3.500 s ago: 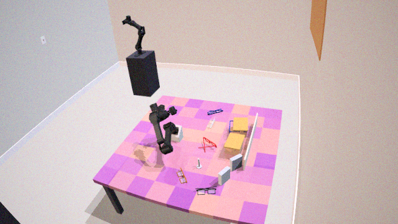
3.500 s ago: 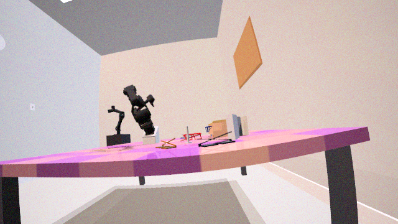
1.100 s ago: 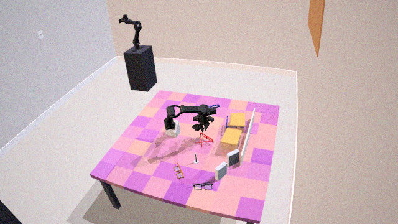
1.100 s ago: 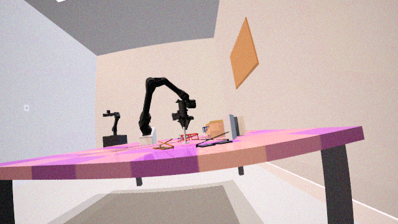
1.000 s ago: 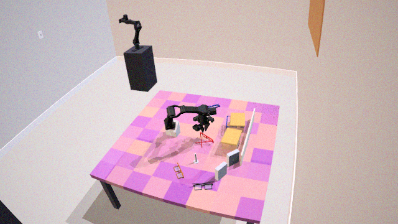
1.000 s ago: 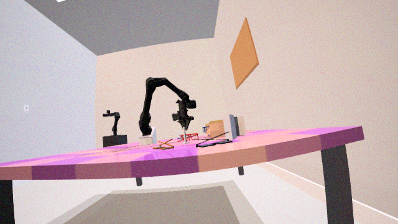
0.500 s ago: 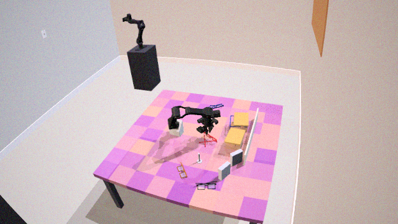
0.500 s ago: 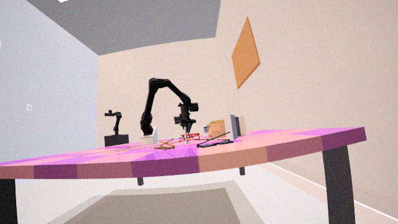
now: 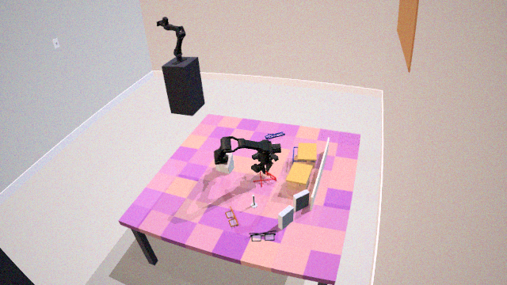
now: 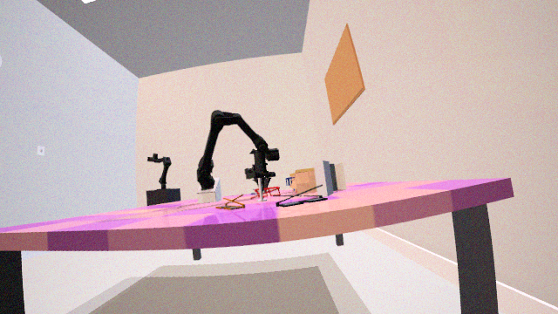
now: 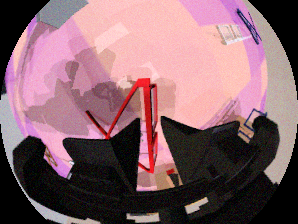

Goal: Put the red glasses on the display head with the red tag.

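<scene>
The red glasses (image 9: 275, 179) (image 10: 274, 188) (image 11: 144, 82) rest on the table with their temples spread. My gripper (image 9: 261, 172) (image 10: 263, 187) (image 11: 150, 120) is partly open, low over them. In the wrist view the red front frame runs through the gap between the fingertips, with a gap to each finger. Two yellow-topped blocks, a nearer one (image 9: 299, 173) and a farther one (image 9: 306, 151), stand right of the gripper; I cannot make out faces on them. A small red patch (image 11: 171, 171) shows past the fingers in the wrist view. Blue glasses (image 9: 294, 154) are at the farther block.
Orange glasses (image 9: 231, 218) (image 10: 231, 203) and black glasses (image 9: 263, 237) (image 10: 302, 201) lie toward the front. A thin white post (image 9: 253, 201) stands near the red glasses. Two upright grey panels (image 9: 286, 217) (image 9: 301, 200) and a long white panel (image 9: 321, 170) stand right. A dark blue item (image 9: 275, 135) (image 11: 248, 26) lies at the back.
</scene>
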Robot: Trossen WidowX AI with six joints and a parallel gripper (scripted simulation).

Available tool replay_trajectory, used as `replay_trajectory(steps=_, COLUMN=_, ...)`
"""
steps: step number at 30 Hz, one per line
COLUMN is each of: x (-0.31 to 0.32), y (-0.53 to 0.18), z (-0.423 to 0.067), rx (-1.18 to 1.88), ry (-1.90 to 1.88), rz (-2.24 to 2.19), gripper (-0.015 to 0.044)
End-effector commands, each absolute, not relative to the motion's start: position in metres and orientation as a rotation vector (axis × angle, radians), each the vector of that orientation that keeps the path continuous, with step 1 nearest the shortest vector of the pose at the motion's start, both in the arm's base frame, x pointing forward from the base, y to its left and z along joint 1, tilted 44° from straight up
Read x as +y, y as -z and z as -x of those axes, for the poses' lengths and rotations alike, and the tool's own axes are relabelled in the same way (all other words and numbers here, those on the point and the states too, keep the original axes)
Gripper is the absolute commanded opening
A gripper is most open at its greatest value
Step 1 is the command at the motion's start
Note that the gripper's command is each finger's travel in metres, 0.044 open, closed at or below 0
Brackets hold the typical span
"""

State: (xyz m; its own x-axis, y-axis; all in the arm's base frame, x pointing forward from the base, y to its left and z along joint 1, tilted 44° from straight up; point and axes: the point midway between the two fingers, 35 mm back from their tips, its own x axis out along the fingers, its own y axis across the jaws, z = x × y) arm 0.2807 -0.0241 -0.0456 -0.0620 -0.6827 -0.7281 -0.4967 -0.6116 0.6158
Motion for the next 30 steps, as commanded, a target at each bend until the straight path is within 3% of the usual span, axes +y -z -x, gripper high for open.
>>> replay_trajectory(steps=1, x=-0.0290, y=0.0507, z=-0.2787, rx=-1.293, ry=1.753, rz=-2.018, gripper=0.0120)
replay_trajectory(steps=14, x=-0.0323, y=0.0478, z=-0.2762, rx=-1.293, ry=1.753, rz=-2.018, gripper=0.0120)
replay_trajectory(steps=30, x=-0.0305, y=0.0500, z=-0.2765, rx=-1.298, ry=1.759, rz=-2.018, gripper=0.0013)
